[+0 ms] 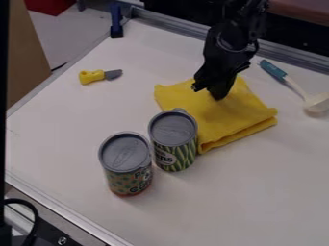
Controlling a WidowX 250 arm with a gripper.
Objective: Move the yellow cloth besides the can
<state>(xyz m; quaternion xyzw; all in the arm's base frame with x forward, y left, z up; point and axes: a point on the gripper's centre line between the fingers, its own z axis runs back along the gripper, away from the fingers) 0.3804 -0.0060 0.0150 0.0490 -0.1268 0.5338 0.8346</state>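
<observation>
Several objects are carried by the white, metal-edged surface [61, 120]. At the far left, a toy knife with a yellow handle and grey blade [92, 77] is laid flat, well apart from the work. Nearer the camera, an upright can with a grey lid and a green-and-orange label [128, 170] is seen, and at the far edge a dark blue clamp [116, 21] is fixed. Just right of the first can, an upright can with a grey lid and a green striped label [172, 144] is placed. The folded yellow cloth [225, 120] is spread beside and partly behind this striped can; whether the two are touching cannot be made out. Over the cloth's far part, the black gripper [215, 92] is held low, pointed downward; it is not spread, but whether it is pinched on fabric cannot be judged. At the right, a pale ladle with a blue handle [279, 74] is laid beyond the cloth.

If only a thin fold is caught, the cloth could be slipped loose or merely unfolded. Should it be drawn low towards the cans, the striped one could be nudged by bunched fabric and tipped into its neighbour. If the gripper is pressed too hard, the cloth could simply be pinned down and creased.
</observation>
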